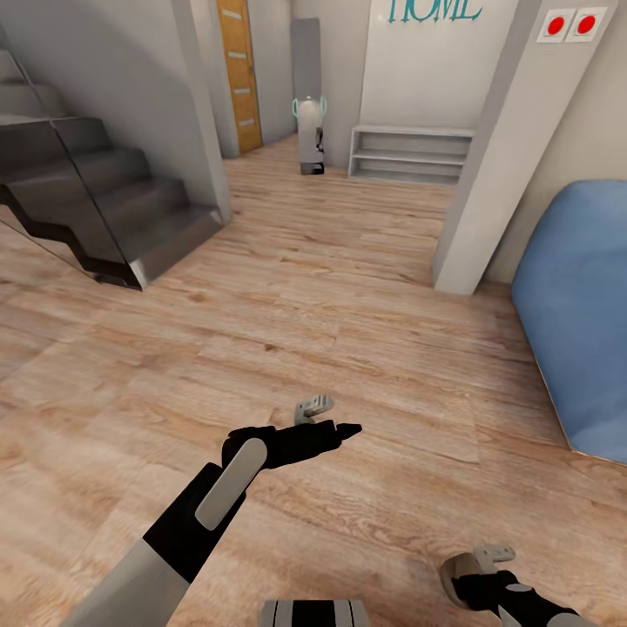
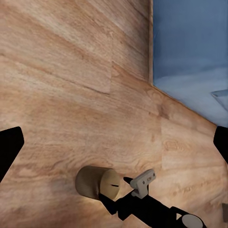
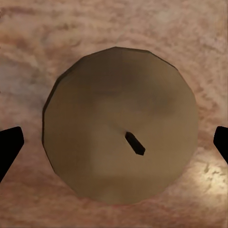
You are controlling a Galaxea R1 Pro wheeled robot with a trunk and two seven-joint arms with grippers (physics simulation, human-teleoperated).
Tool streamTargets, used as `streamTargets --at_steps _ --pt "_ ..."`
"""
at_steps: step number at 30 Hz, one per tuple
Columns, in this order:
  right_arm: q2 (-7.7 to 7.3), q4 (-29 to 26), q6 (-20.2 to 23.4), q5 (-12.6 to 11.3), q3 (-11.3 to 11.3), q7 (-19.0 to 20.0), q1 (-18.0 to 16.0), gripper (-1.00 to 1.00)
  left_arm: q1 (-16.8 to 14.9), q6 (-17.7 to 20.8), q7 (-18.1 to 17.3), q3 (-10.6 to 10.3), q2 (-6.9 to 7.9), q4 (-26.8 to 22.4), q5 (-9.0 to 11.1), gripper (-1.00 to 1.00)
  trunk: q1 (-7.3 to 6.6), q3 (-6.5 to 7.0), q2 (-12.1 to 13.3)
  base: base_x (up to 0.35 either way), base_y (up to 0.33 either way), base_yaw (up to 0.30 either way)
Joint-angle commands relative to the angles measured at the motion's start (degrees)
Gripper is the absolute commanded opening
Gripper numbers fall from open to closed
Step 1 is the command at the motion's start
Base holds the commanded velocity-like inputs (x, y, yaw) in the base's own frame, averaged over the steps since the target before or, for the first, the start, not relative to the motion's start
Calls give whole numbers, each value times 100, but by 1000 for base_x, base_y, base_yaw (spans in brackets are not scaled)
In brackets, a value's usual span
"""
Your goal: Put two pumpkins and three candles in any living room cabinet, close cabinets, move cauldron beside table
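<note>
A stubby beige candle with a dark wick faces the right wrist camera with its flat top, wood floor behind it. My right gripper is open, its black fingertips standing clear of the candle on both sides. The left wrist view shows the candle at the tip of the right gripper. In the head view the candle is low on the right by the right gripper. My left gripper is open and empty over bare floor. Pumpkins, cabinet and cauldron are out of view.
A dark staircase rises at the left. A grey pillar and a big blue cushion stand at the right. A low grey shelf and a wooden door are far ahead across the wood floor.
</note>
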Motion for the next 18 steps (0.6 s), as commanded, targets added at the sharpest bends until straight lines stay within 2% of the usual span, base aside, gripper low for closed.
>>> streamTargets --at_steps 1,18 --pt "1 -3 -1 0 0 -1 -1 100 -1 0 0 0 0 0 0 100 0 0 0 0 0 0" --pt "-15 -77 -21 0 0 -20 -11 100 1 0 0 0 0 0 0 100 0 0 0 0 0 0"
